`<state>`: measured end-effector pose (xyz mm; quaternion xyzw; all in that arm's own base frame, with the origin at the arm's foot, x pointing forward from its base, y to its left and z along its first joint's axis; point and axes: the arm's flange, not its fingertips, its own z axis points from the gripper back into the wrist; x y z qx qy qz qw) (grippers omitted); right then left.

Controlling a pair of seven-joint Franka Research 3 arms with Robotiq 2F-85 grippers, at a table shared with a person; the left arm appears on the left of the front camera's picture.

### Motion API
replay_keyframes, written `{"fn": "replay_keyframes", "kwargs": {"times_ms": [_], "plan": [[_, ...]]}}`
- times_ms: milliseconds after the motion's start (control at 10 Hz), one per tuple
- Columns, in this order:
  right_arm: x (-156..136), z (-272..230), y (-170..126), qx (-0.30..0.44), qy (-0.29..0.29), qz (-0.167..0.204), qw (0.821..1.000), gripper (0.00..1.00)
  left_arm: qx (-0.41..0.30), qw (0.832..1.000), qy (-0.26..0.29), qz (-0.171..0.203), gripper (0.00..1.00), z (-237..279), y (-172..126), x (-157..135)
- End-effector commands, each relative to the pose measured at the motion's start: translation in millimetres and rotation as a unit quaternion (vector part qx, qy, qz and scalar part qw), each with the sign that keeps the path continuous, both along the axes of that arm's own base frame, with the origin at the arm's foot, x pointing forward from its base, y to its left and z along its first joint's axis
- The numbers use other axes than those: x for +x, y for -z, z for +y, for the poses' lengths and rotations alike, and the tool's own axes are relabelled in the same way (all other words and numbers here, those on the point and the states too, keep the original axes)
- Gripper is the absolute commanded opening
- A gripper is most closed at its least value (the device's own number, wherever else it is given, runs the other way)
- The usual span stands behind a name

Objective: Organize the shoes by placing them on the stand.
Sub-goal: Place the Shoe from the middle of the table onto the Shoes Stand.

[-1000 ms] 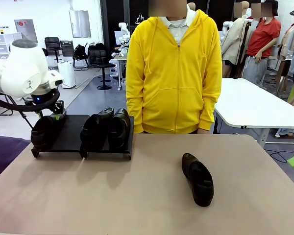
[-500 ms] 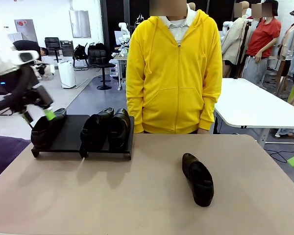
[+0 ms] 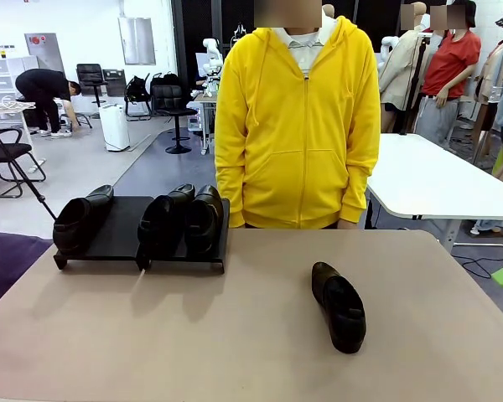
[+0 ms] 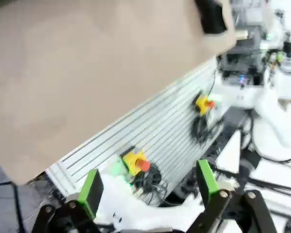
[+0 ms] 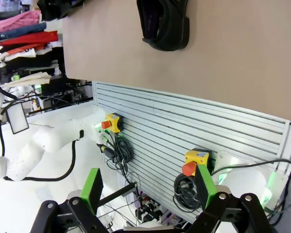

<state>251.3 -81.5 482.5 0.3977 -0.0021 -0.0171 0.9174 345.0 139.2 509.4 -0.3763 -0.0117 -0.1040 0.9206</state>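
Observation:
The black stand [image 3: 121, 226] sits at the table's far left. On it rest three black shoes: one at its left end [image 3: 80, 219] and two side by side at its right end [image 3: 163, 219] [image 3: 203, 218]. A fourth shoe [image 3: 339, 306] lies loose on the tan table right of centre, also seen as the shoe [image 5: 165, 24] in the right wrist view. My left gripper [image 4: 149, 187] is open and holds nothing, out past the table's front edge. My right gripper [image 5: 148, 187] is open too, in front of the table's slatted front.
A person in a yellow hoodie [image 3: 298, 126] stands at the far side, hands down. A purple cloth [image 3: 4, 260] lies off the table's left edge. A white table [image 3: 436, 180] stands at the back right. Yellow stop buttons [image 5: 111, 122] hang on the slatted front panel.
My left gripper opened, let go of the left shoe on the stand and pulled away to the left, out of the front view. The shoe stays on the stand.

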Motion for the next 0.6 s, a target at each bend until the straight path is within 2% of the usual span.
{"fn": "replay_keyframes", "kwargs": {"times_ms": [0,100,500], "plan": [[-0.3,-2.0,-1.8,0.005,-0.009,-0.009,1.0,1.0,-0.021,0.992,-0.093,-0.078,1.0,-0.5,6.1,-13.5],[-0.3,-2.0,-1.8,0.005,-0.009,-0.009,1.0,1.0,0.0,1.0,0.0,0.0,1.0,0.0,0.0,0.0],[-0.3,-2.0,-1.8,0.005,-0.009,-0.009,1.0,1.0,0.0,1.0,0.0,0.0,1.0,0.0,0.0,0.0]]}}
